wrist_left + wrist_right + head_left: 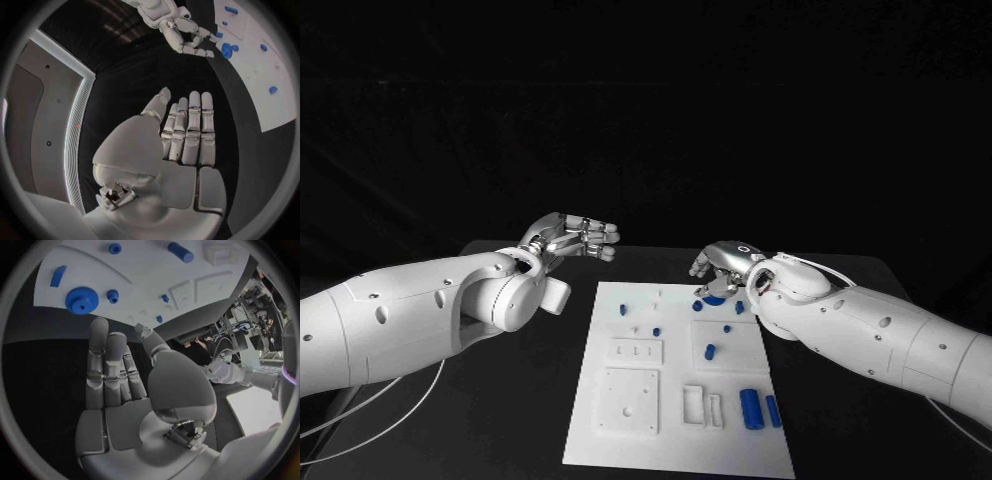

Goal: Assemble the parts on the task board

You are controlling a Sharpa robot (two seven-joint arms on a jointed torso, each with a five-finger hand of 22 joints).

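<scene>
— So, where is the right hand (pixel 727 266) sitting?

— It is hovering over the far right corner of the task board (pixel 668 440), just above a big blue gear (pixel 82 300). In the right wrist view its fingers (pixel 106 365) are lying straight and side by side, with nothing between them and the thumb. The gear is lying on the white plate just past the fingertips; I cannot tell whether they are touching it.

— And the left hand (pixel 571 240)?

— That one is hanging off the board, over the black table (pixel 516 420) beyond the board's far left corner. Its fingers (pixel 190 131) are stretching out flat and close together, and it is holding nothing.

— Where are the parts lying?

— They are scattered over the board. Two long blue cylinders (pixel 760 410) are lying side by side near the close right corner. A short blue peg (pixel 710 351) is sitting mid-board, a small gear (pixel 112 295) is resting next to the big one, and a few tiny blue pieces (pixel 636 308) are dotting the far half. White raised blocks (pixel 630 401) are occupying the close left part of the plate.
</scene>
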